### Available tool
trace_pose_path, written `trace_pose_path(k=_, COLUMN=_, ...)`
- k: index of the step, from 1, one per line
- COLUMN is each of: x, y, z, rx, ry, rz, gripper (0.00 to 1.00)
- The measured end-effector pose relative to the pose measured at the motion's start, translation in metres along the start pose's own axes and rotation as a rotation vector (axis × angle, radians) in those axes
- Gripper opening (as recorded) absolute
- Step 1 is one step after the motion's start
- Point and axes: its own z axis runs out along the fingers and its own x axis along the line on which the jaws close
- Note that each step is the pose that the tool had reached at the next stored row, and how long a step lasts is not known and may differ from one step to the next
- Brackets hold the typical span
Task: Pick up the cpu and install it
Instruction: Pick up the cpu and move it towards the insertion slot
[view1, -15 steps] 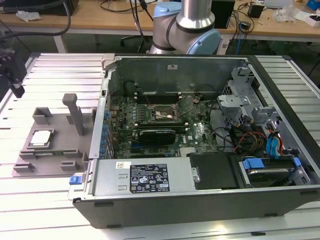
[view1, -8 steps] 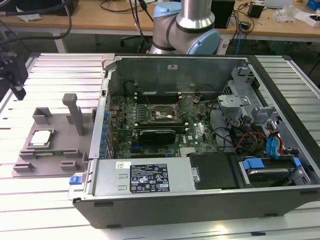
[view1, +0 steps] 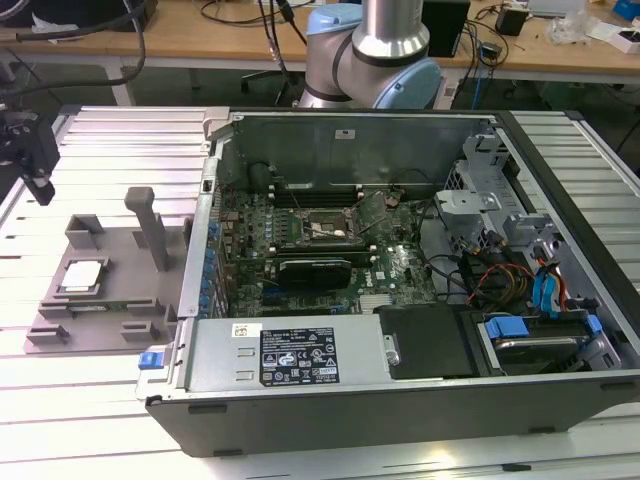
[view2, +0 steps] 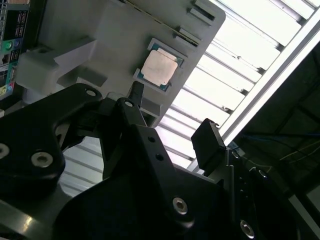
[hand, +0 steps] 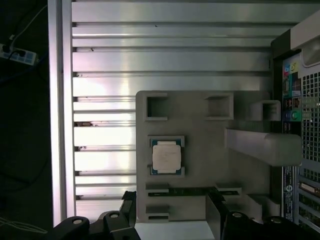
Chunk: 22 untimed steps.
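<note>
"Exterior view first: what takes up the most room?"

"The slatted metal table (view1: 100, 400). On it lies an open computer case (view1: 300, 365) on its side, with the motherboard (view1: 395, 270) facing up inside."

"And beside the case?"

"A grey plastic tray (view1: 125, 245) rests flat on the table, just beside the case wall, on the exterior view's left. It has raised blocks and one upright post."

"Is anything sitting in the socket?"

"The black socket frame (view1: 320, 228) is near the middle of the motherboard. I cannot tell from here whether its middle is bare."

"Where is the gripper?"

"The gripper (view1: 36, 178) hangs over the table at the exterior view's far left, apart from the tray. In the first wrist view its two black fingers (hand: 129, 202) are spread wide, with one edge of the tray showing between them. They hold nothing and touch nothing."

"And the cpu?"

"The cpu (view1: 82, 277) lies flat in a shallow square recess of the tray, silver top upward. Both wrist views show it (view2: 159, 67) (hand: 166, 156) seated there, with a thin blue-green rim around the metal. It is well apart from the fingers and from the socket."
</note>
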Motion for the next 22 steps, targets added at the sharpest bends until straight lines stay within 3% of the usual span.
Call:
trace_pose_path(k=8, x=0.0006, y=0.0006, z=0.0255, rx=0.0016, ry=-0.0001, rz=0.0, gripper=0.66)
trace_pose_path(k=11, x=-0.0009, y=0.0014, z=0.0299, rx=0.0252, ry=-0.0005, rz=-0.007, gripper=0.66)
trace_pose_path(k=12, x=-0.0013, y=0.0015, z=0.0308, rx=0.0277, ry=-0.0006, rz=-0.008, gripper=0.66)
trace_pose_path(k=22, x=-0.0052, y=0.0018, z=0.042, rx=0.0279, ry=-0.0005, rz=-0.011, gripper=0.66)
